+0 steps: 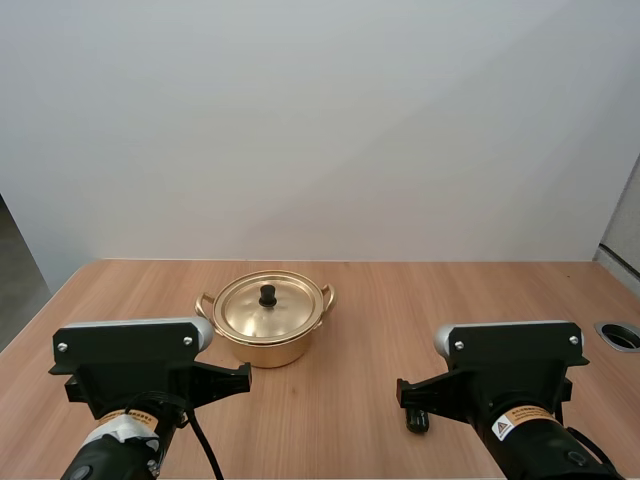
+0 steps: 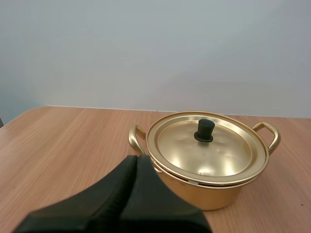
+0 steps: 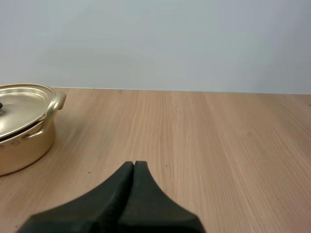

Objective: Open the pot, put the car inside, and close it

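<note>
The gold pot [image 1: 262, 352], its lid [image 1: 290, 312] on, stood on the table [image 1: 450, 300] just beyond the left gripper [image 2: 136, 159], whose fingers lay together, empty. The right gripper [image 3: 134, 165], likewise closed on nothing, sat well to the pot's right.

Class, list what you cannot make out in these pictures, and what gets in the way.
Inside of the pot: hidden by the lid, every view.
Pot, right wrist view: part cut off by the frame edge.
A small dark shape by the right arm, high view: partly behind the arm, too small to identify.
</note>
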